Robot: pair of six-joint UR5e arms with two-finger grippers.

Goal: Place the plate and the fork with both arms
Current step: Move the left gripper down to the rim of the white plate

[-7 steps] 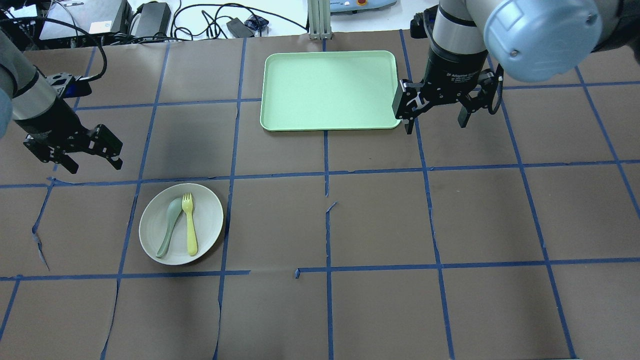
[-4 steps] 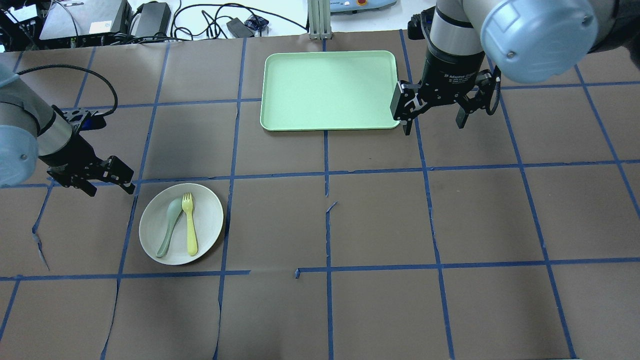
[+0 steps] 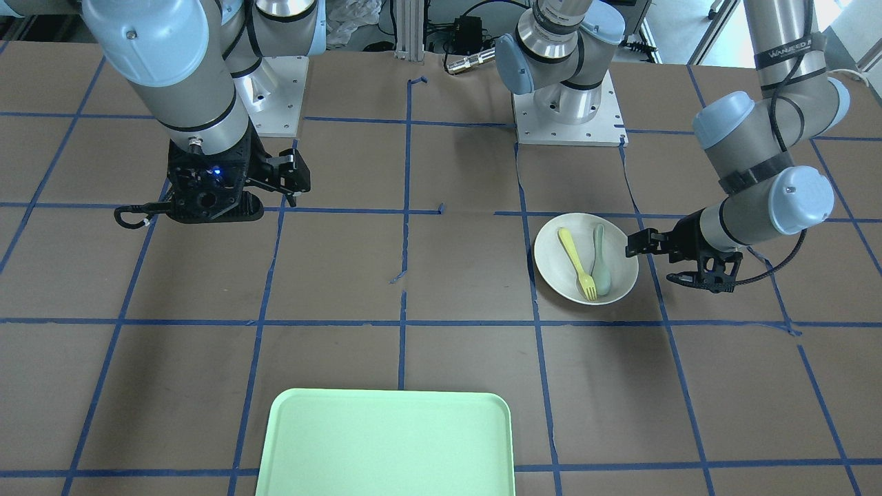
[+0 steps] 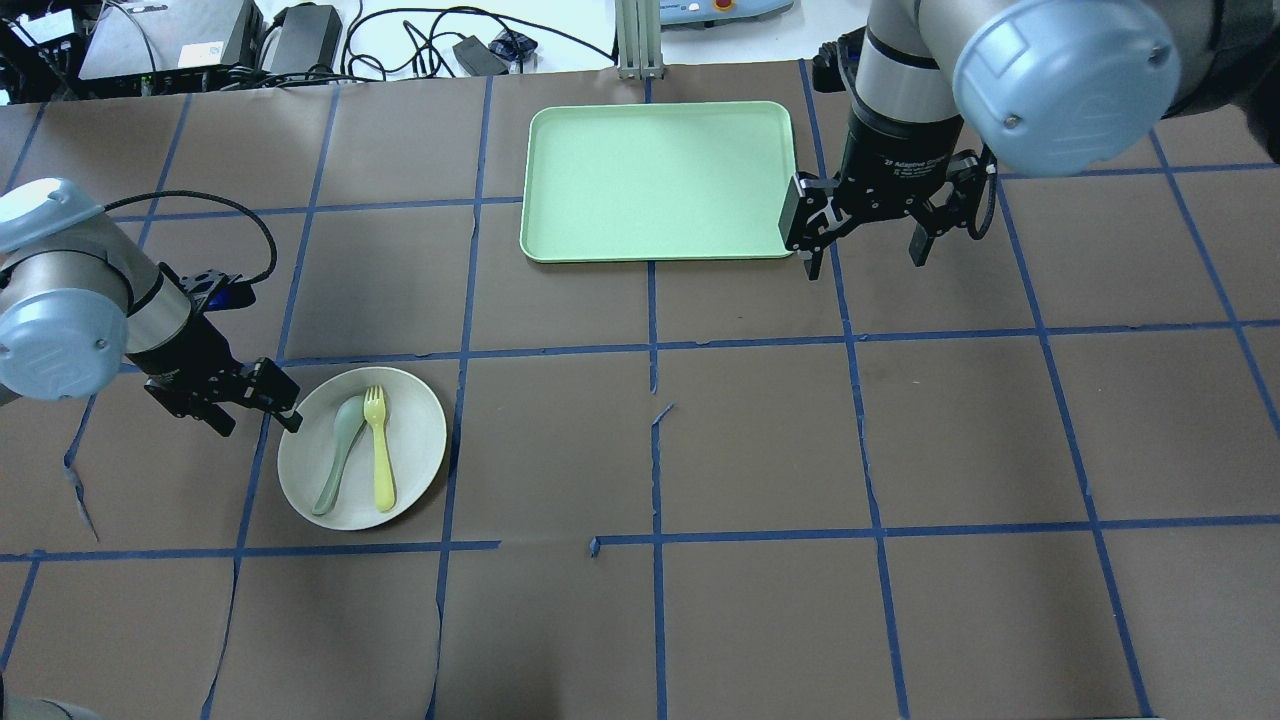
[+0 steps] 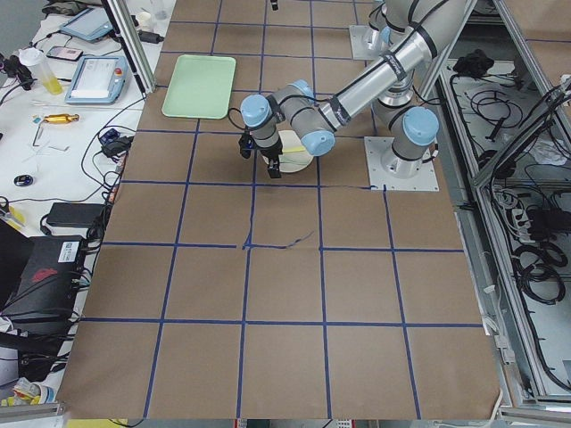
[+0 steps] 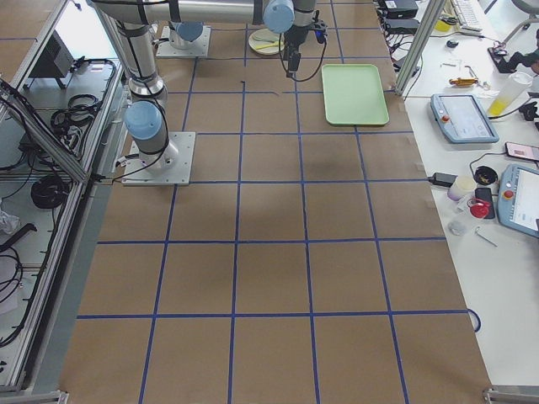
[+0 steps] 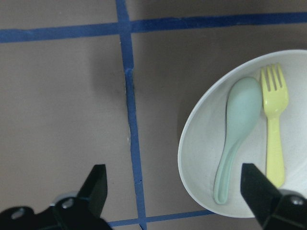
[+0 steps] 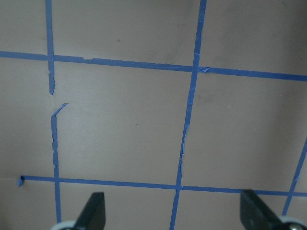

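The round off-white plate (image 4: 418, 440) is the one dish carrying anything: in it lie one yellow fork (image 4: 379, 450) and one pale grey-green spoon (image 4: 338, 455), side by side, heads close together and pointing away from my base, handles drifting apart toward me. The fork lies on the half of the plate toward my right, the spoon on the half toward my left. The plate sits flat on the brown, blue-taped table (image 4: 760, 440). My left gripper (image 4: 262, 425) is at the plate's rim on the spoon's side, fingers spread wide and gripping nothing; from my left wrist camera that rim shows between the two fingers, one over bare table, the other over the plate's edge. How high it hangs above the plate I cannot tell. Well apart from the plate, farther out from my base and to my right, lies one light-green rectangular tray (image 4: 657, 180). Farther again from the plate on that same side hangs my right gripper (image 4: 865, 262), fingers parted wide too, nothing between them.
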